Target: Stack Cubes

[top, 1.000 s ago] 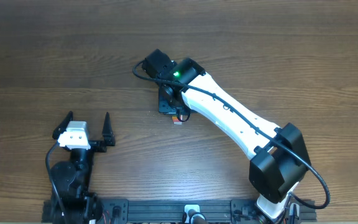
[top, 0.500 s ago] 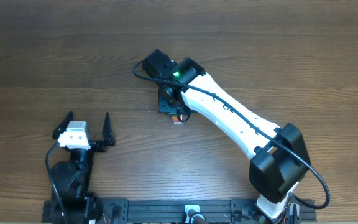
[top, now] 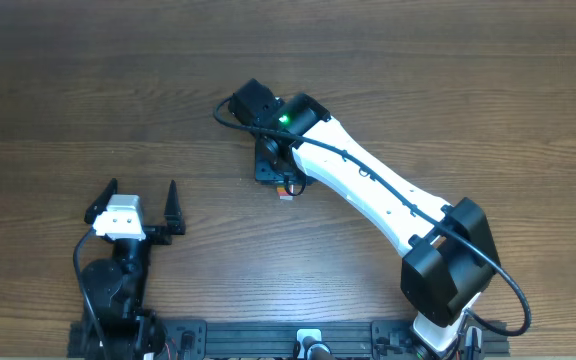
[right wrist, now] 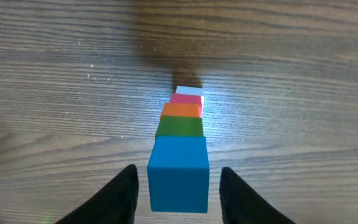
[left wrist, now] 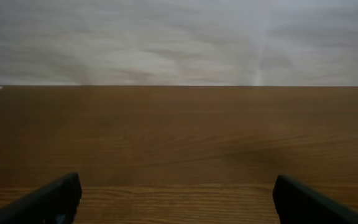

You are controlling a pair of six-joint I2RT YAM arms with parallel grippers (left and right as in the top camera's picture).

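On my right wrist camera the right gripper [right wrist: 178, 173] is over the stack of cubes [top: 286, 190]. Its fingers are spread slightly wider than the blue cube [right wrist: 179, 180] on top, one on each side with a sliver of gap, so it grips nothing. Below the blue cube I see a green cube [right wrist: 179, 127], an orange cube [right wrist: 181, 110], a pink cube [right wrist: 186, 98] and a white cube [right wrist: 189, 91], standing near the middle of the table [top: 448, 90]. The left gripper [top: 141, 186] sits well apart by its own base, fingers wide and empty.

Blue, green, orange, pink, white cubes [right wrist: 180, 127]
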